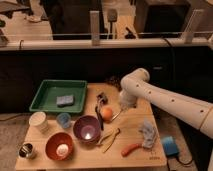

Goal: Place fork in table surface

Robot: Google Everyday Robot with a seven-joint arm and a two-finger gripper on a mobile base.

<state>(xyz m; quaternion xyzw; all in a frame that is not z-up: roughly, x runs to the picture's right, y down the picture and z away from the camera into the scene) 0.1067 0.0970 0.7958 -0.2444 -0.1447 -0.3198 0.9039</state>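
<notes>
Clamped fingers mark the gripper (121, 106), which hangs from the white arm (165, 100) low over the middle of the table surface (135, 130), closed on the fork (117, 115); the thin pale utensil slants down and to the left from the fingers, its lower end close to the wood just right of an orange ball (106, 113). At the far left, a small metal cup (26, 150) stands at the front corner, with a white cup (38, 120) behind it. A green tray (42, 95) at the back left holds a grey sponge (64, 100). Next come a red bowl (59, 145), a small blue cup (63, 119) and a purple bowl (87, 128). A dark-handled tool (99, 107) lies beside the ball, and crossed yellow-green utensils (110, 138) lie in front. Further right are a red-orange object (131, 148), a crumpled grey cloth (148, 134) and a blue object (169, 146) at the table's right edge.
</notes>
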